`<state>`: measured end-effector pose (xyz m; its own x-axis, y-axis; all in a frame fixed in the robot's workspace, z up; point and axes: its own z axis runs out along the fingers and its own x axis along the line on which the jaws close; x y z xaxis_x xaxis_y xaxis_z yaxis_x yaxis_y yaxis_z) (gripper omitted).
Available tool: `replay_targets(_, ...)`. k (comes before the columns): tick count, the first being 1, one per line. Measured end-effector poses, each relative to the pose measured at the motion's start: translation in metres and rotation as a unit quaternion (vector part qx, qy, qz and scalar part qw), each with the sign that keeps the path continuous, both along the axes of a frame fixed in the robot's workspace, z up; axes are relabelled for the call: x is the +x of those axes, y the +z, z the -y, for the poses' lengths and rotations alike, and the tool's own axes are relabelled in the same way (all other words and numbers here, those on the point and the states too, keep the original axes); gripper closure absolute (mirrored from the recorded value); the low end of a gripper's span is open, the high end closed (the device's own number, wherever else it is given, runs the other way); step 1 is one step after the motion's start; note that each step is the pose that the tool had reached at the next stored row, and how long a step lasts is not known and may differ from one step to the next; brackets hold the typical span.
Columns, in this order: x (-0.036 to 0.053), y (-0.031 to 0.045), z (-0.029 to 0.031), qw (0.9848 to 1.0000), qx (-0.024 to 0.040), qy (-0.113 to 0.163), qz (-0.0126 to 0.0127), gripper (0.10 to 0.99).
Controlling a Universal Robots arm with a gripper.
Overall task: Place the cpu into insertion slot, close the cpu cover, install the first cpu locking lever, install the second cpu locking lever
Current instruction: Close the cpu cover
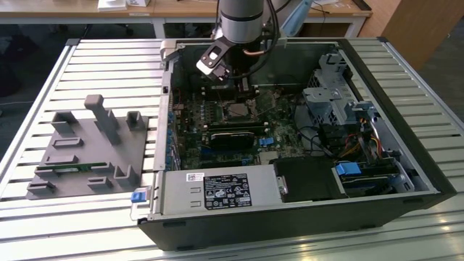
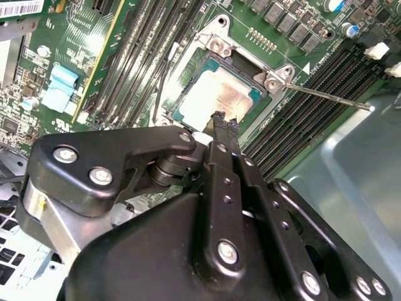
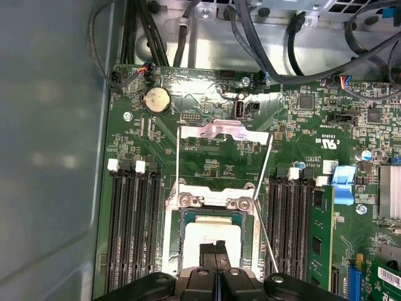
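The cpu [image 3: 202, 235] [image 2: 213, 99], a pale silvery square, lies flat in the insertion slot [image 3: 178, 251] [image 2: 182, 103] [image 1: 238, 111] on the green board. My gripper [image 3: 215, 246] [image 2: 220, 119] [image 1: 244, 86] is directly over the chip with its two black fingers pressed together and nothing between them. Whether the tips touch the chip I cannot tell. The cpu cover [image 3: 224, 130] is swung open, away from the socket, and green board shows through its window. A thin locking lever [image 2: 326, 95] [image 3: 266, 235] sticks out unlatched beside the socket, and a second lever [image 2: 164, 81] runs along the other side.
Rows of black memory slots [image 3: 135, 219] [image 3: 294, 213] flank the socket. The grey case wall [image 3: 50, 157] is close on one side, and cables [image 3: 263, 50] hang beyond the board. Outside the case, a grey fixture plate [image 1: 87, 147] lies on the slatted table at the exterior view's left.
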<state>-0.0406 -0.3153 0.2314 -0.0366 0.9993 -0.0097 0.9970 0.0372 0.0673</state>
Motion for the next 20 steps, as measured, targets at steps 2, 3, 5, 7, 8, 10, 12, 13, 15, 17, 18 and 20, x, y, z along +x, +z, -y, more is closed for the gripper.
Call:
replay_targets(2, 0.0000, 0.0006, 0.0000, 1.0000, 0.0000, 0.000, 0.0000, 0.965)
replay_targets(3, 0.0000, 0.0009, 0.0000, 1.0000, -0.0001, 0.000, 0.0000, 0.965)
replay_targets(5, 0.0000, 0.0015, 0.0000, 1.0000, -0.0001, 0.000, -0.0001, 0.965)
replay_targets(7, 0.0000, 0.0023, 0.0000, 1.0000, -0.0001, 0.000, 0.0000, 0.965)
replay_targets(8, 0.0000, 0.0027, 0.0000, 1.0000, -0.0001, 0.000, 0.0000, 0.965)
replay_targets(10, 0.0000, 0.0034, 0.0000, 1.0000, -0.0001, 0.000, 0.0000, 0.965)
replay_targets(12, 0.0000, 0.0041, 0.0000, 1.0000, 0.0000, 0.000, 0.0000, 0.965)
replay_targets(13, 0.0000, 0.0044, 0.0000, 1.0000, 0.0000, 0.000, 0.0000, 0.965)
replay_targets(15, 0.0000, 0.0048, 0.0000, 1.0000, 0.0000, 0.000, 0.0000, 0.965)
replay_targets(17, 0.0000, 0.0054, 0.0000, 1.0000, 0.0000, 0.000, 0.0000, 0.965)
replay_targets(18, 0.0000, 0.0056, 0.0000, 1.0000, 0.0000, 0.000, 0.0000, 0.965)
replay_targets(20, 0.0000, 0.0063, 0.0000, 1.0000, -0.0001, 0.000, 0.0000, 0.965)
